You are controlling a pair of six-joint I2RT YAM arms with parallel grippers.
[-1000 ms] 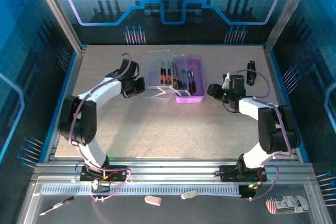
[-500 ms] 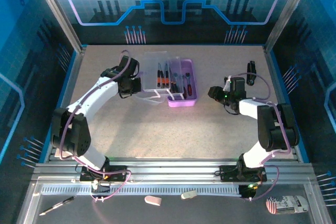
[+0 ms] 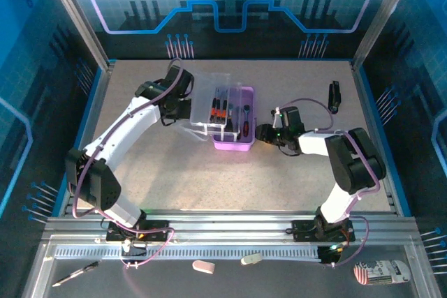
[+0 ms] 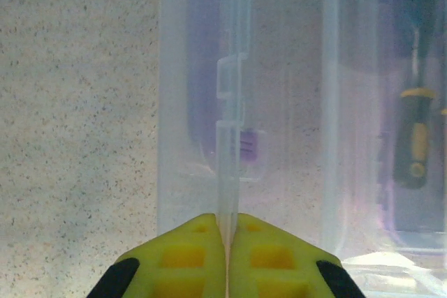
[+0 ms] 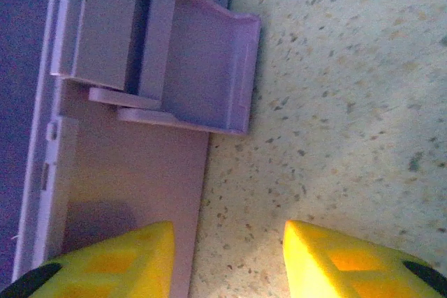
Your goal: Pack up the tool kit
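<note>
Tool kit [image 3: 234,127] sits open with screwdrivers [image 3: 222,108] inside, left gripper [image 4: 225,225] pinched tight on its clear lid [image 4: 230,102], right gripper [image 5: 229,232] half-open and empty beside the purple handle [image 5: 181,68]; closing apparently remains.

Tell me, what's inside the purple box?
Slim screwdrivers with black, orange and yellow handles lie side by side in the clear tray, raised partly over the purple base. The clear lid hazes some of them, so their number and anything beneath cannot be told.

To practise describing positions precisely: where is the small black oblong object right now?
In the top view, the black oblong object lies at the far right of the table, close to its right edge, well apart from the purple case.
</note>
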